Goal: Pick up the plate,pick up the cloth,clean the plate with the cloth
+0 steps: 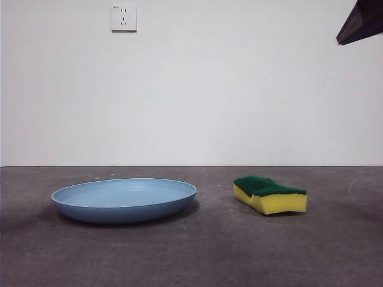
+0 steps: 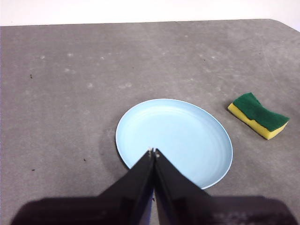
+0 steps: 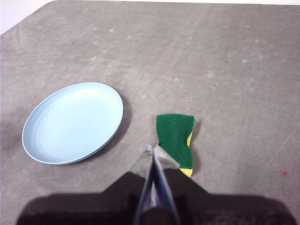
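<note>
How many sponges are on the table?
1. The sponge lies green side up on the gray table, apart from the light-blue plate, on the side where the right gripper hangs. Nothing seems hidden.

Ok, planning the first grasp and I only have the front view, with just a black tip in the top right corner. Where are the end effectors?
Observer: The left end effector hangs above the plate, jaws shut.
Operator: And the right one?
Observer: The right end effector hangs above the table beside the sponge, jaws shut too.
Operator: Anything lying in the plate?
Observer: No, both wrist views show its inside bare.
</note>
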`<action>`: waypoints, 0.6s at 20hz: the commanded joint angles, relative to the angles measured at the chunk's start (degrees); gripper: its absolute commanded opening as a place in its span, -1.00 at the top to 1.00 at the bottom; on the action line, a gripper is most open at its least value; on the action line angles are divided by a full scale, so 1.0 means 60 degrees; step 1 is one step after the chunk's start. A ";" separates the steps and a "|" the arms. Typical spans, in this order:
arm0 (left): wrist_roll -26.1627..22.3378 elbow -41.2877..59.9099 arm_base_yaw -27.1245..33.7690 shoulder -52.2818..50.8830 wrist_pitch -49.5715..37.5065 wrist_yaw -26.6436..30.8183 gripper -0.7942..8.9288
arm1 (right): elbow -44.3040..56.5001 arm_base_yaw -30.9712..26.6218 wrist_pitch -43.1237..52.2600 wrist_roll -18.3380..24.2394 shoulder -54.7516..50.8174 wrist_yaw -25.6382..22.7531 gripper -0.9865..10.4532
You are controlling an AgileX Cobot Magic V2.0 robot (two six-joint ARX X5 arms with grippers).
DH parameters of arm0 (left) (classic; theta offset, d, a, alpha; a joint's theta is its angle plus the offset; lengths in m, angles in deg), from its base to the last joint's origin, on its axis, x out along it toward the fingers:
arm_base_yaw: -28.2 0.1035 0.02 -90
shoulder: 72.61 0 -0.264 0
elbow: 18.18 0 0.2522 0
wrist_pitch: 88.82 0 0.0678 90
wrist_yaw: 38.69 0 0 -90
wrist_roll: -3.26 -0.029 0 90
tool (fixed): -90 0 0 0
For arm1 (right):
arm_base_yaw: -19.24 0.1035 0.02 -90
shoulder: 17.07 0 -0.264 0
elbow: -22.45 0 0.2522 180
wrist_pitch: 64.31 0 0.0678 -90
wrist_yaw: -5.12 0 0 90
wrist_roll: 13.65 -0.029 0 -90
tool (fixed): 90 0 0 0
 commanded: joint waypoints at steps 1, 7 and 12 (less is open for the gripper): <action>-0.0222 0.0069 -0.0055 -0.0226 0.0102 0.0062 0.84 | 0.0076 0.0007 0.0062 -0.0087 -0.0011 -0.0029 0.85; -0.1264 0.0310 0.0867 -0.1796 0.0000 0.0244 0.84 | 0.0076 0.0007 0.0062 -0.0087 -0.0011 -0.0026 0.85; -0.1300 0.1807 0.1643 -0.3126 -0.0980 0.0189 0.84 | 0.0076 0.0007 0.0062 -0.0087 -0.0011 -0.0029 0.85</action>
